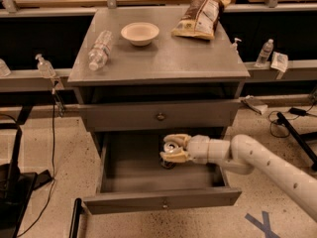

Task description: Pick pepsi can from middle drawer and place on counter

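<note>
**Gripper clamped on the pepsi can at the middle drawer.**
The can stands upright beneath the worktop's front edge, slightly right of its middle. The arm reaches in from the right, with one finger behind the can and one in front. The worktop lies above and behind.

From my end the light is warm and dim, falling from above: the surface carries a soft sheen while the recess under it sits in deep shadow. The pale tool, clasped on the pepsi can at the middle drawer, stands out brightly; the whole view looks slightly soft.
</note>
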